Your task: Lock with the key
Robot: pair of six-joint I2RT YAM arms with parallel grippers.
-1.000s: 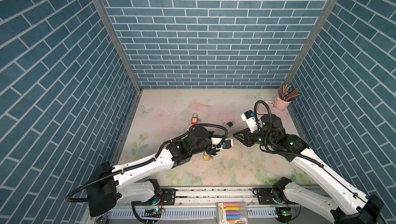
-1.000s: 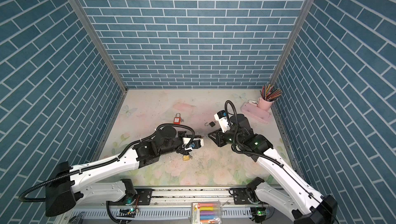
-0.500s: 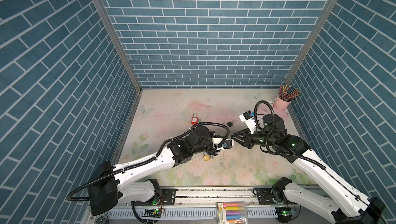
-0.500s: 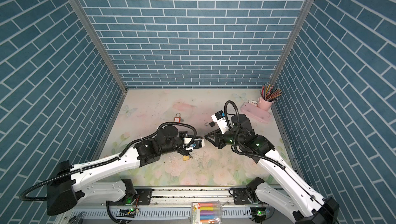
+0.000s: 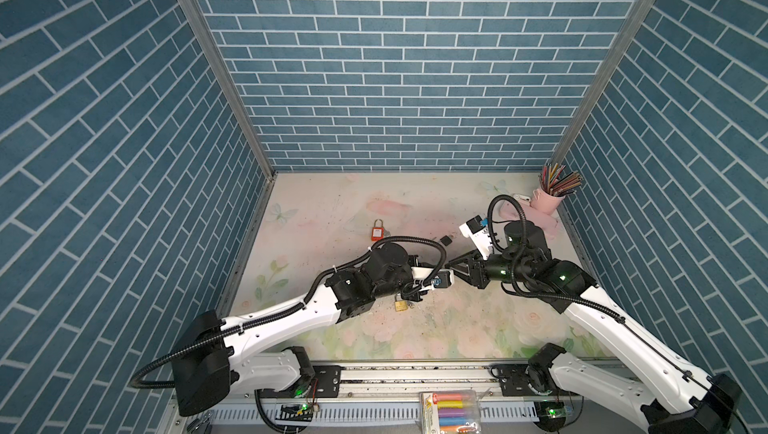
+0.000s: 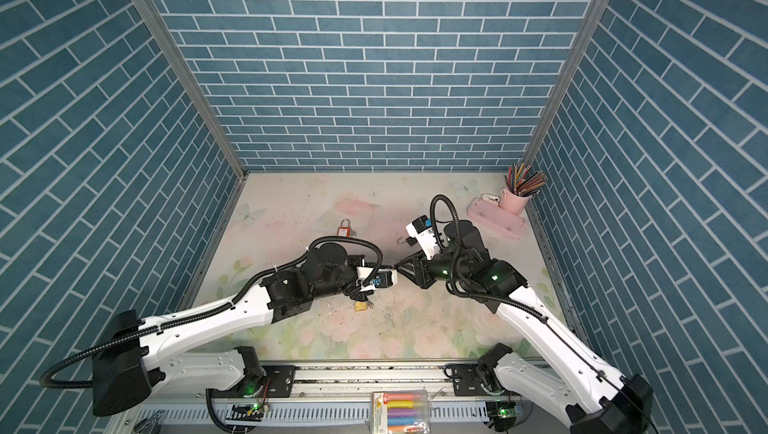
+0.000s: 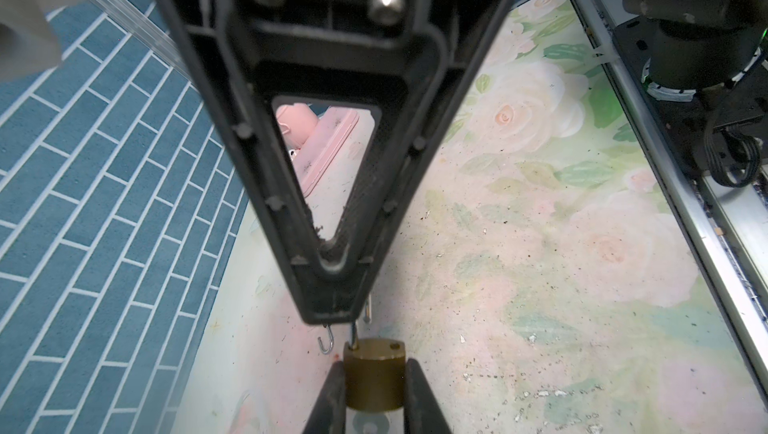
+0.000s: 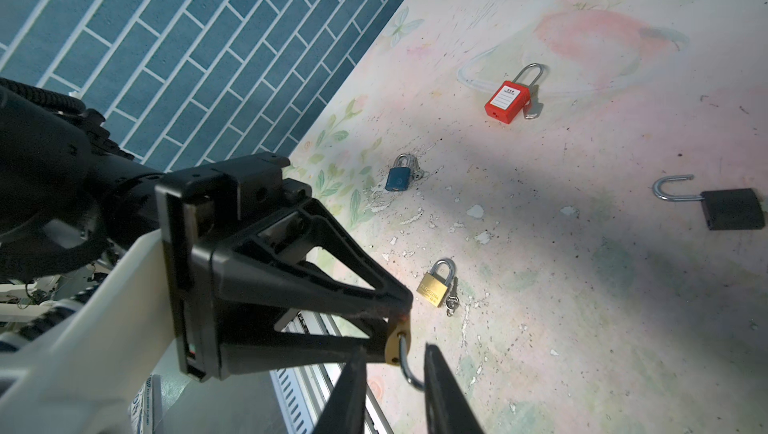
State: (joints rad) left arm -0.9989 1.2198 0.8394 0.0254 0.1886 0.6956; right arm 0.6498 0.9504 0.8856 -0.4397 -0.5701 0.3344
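Note:
My left gripper (image 7: 374,365) is shut on the body of a brass padlock (image 7: 374,382), held above the table. Its shackle (image 8: 405,363) stands open and points at my right gripper (image 8: 395,349). That gripper is open, and the shackle lies between its fingers (image 8: 440,386), close to one of them. In both top views the two gripper tips meet mid-table (image 5: 448,266) (image 6: 395,266). A key (image 8: 452,302) lies on the table beside a second, closed brass padlock (image 8: 434,286). A pale round piece under the held lock is too blurred to name.
A red padlock (image 5: 377,231), a small blue padlock (image 8: 398,178) and a black padlock with an open shackle (image 8: 731,208) lie on the floral table. At the back right stand a pink cup of pencils (image 5: 550,199) and a pink tray (image 6: 496,220).
My right gripper has moved left until its tip meets the left gripper and the shackle sits between its fingers. The left gripper has stayed shut on the lock, barely shifting.

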